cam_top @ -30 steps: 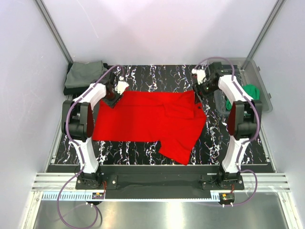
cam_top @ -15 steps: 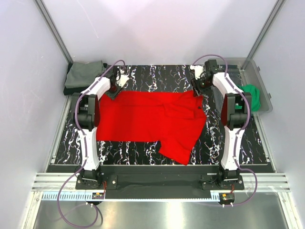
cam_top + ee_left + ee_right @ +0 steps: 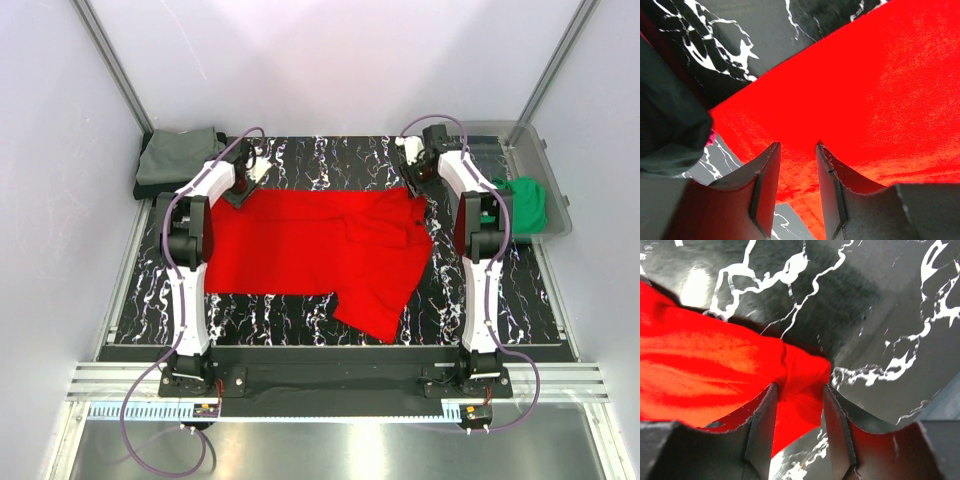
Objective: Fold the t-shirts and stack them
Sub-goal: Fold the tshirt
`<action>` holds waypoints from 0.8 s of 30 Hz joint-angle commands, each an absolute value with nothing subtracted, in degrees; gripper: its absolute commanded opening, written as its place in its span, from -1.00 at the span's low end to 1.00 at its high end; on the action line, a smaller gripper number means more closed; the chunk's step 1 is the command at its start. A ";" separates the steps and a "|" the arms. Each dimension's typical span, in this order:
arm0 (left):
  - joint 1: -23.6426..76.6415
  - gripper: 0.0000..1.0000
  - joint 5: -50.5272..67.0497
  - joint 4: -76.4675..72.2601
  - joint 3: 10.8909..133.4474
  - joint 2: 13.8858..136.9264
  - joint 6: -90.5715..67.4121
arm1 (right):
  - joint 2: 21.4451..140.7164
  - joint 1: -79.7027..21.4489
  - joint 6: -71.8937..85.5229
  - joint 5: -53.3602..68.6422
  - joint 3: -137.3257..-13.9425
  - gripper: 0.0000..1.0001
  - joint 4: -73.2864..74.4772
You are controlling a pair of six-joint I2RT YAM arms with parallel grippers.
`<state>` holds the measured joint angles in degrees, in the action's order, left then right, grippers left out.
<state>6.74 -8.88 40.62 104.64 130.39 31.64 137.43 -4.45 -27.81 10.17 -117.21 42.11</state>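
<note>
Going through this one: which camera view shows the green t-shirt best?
The top external view: the green t-shirt lies bunched in the clear bin at far right. Neither wrist view shows it; both look down at the red t-shirt.

Bright even light, soft shadows; wrist views blurred up close

No text, label or number can be read.
</note>
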 commanded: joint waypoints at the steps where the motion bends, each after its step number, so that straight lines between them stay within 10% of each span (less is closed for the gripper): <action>1: 6.85 -0.20 -10.46 39.90 106.70 133.50 32.43 | 139.92 -4.48 -29.79 5.01 -121.20 -0.05 40.26; 12: 8.61 -0.17 -12.65 39.73 112.76 135.88 31.64 | 144.32 -4.66 -30.76 1.85 -127.79 -0.05 37.97; 24: 10.98 -0.06 -12.13 38.76 107.59 116.82 29.71 | 122.10 -6.59 -29.62 6.06 -114.71 0.05 37.97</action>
